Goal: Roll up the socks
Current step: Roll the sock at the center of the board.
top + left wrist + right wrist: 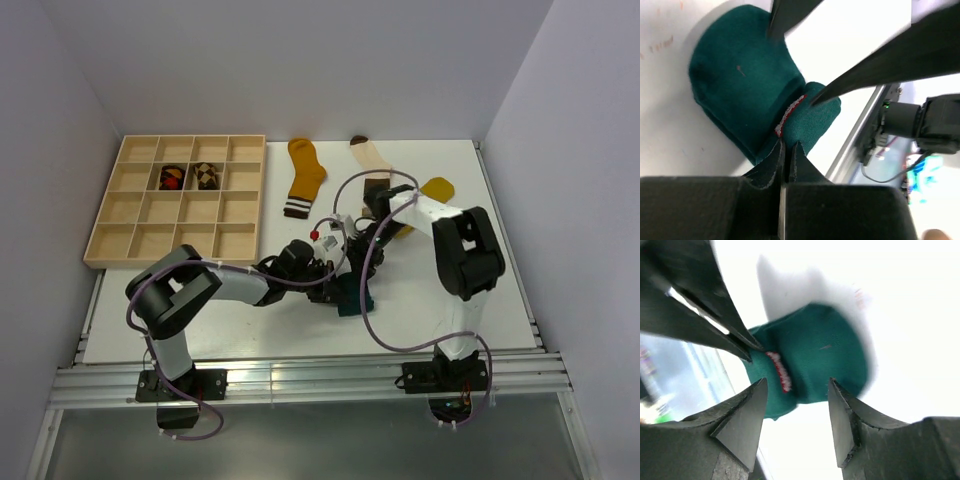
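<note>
Where it lies folded on the white worktop [505,300], right of the wooden tray [97,247], the knit teal sock [745,90] is touched at its red-and-white trim by the left tool [785,147], tips pressed together; any pinch is hidden. The right tool [797,383] is spread wide, empty.

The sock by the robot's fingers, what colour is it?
Teal, with a red-and-white edge; the sock shows best in the left wrist view.

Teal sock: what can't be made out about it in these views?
- Top external: teal sock is partly hidden under the left arm and right arm.
- Right wrist: its outline is blurred.
- Left wrist: the shut left pincer meets its edge; whether fabric is pinched is unclear.
</note>
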Motion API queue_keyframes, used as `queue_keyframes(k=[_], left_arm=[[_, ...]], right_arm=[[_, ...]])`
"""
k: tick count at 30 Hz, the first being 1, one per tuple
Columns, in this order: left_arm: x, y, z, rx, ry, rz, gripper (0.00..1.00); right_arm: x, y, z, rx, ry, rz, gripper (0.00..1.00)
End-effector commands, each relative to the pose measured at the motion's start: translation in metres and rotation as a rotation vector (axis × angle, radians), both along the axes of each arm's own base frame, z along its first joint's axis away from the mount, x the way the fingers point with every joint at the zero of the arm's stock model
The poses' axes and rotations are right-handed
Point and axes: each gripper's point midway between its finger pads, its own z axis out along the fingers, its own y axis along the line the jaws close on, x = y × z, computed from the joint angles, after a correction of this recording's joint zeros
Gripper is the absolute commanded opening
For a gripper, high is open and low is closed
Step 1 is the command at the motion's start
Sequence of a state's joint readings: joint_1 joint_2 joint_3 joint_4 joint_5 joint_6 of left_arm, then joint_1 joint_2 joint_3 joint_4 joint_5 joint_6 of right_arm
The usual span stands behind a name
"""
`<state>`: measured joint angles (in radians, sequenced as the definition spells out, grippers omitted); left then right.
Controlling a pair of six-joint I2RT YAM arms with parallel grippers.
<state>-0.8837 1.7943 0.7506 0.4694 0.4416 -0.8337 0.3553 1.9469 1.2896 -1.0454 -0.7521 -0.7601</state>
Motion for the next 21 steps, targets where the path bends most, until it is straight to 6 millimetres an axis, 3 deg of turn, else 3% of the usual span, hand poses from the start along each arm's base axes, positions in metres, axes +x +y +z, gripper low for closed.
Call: queue_keyframes(k=[1, 5, 6, 7, 8, 9, 11, 12, 13, 16, 17, 18, 21], left_arm=[[-0.015, 0.007, -0.008, 0.087, 0.178, 0.034, 0.0], [-0.015, 0.01, -0.011, 0.098, 0.326, 0.061, 0.0], [-0.017, 0.016, -0.016, 0.136, 0.391, 0.088, 0.0], [-0.012, 0.02, -0.017, 0.131, 0.42, 0.109, 0.0], [-0.011, 0.022, -0.017, 0.129, 0.448, 0.121, 0.0], [-0.011, 0.025, -0.018, 0.135, 0.5, 0.137, 0.0], [-0.01, 0.025, -0.017, 0.133, 0.551, 0.137, 0.0], [-0.008, 0.027, -0.016, 0.129, 0.588, 0.144, 0.0], [-0.007, 0.027, -0.018, 0.133, 0.615, 0.147, 0.0], [-0.006, 0.032, -0.025, 0.158, 0.708, 0.153, 0.0], [-0.003, 0.033, -0.027, 0.173, 0.688, 0.142, 0.0], [-0.005, 0.039, -0.035, 0.221, 0.715, 0.153, 0.0], [-0.002, 0.045, -0.043, 0.285, 0.73, 0.147, 0.0]], right_arm=[[0.04, 0.003, 0.022, 0.069, -0.223, -0.073, 0.59], [0.05, -0.01, 0.041, 0.111, -0.332, -0.117, 0.6], [0.047, -0.019, 0.037, 0.108, -0.339, -0.136, 0.6], [0.049, -0.024, 0.047, 0.118, -0.394, -0.142, 0.6], [0.056, -0.027, 0.049, 0.124, -0.453, -0.148, 0.6], [0.049, -0.035, 0.041, 0.11, -0.459, -0.161, 0.6], [0.053, -0.04, 0.054, 0.119, -0.591, -0.155, 0.61], [0.043, -0.043, 0.047, 0.117, -0.609, -0.139, 0.62], [0.04, -0.042, 0.057, 0.131, -0.666, -0.124, 0.63], [0.021, -0.039, 0.052, 0.144, -0.756, -0.033, 0.66], [0.019, -0.036, 0.062, 0.158, -0.834, -0.004, 0.67], [0.009, -0.037, 0.05, 0.146, -0.848, 0.032, 0.68], [-0.009, -0.024, 0.043, 0.141, -0.959, 0.13, 0.72]])
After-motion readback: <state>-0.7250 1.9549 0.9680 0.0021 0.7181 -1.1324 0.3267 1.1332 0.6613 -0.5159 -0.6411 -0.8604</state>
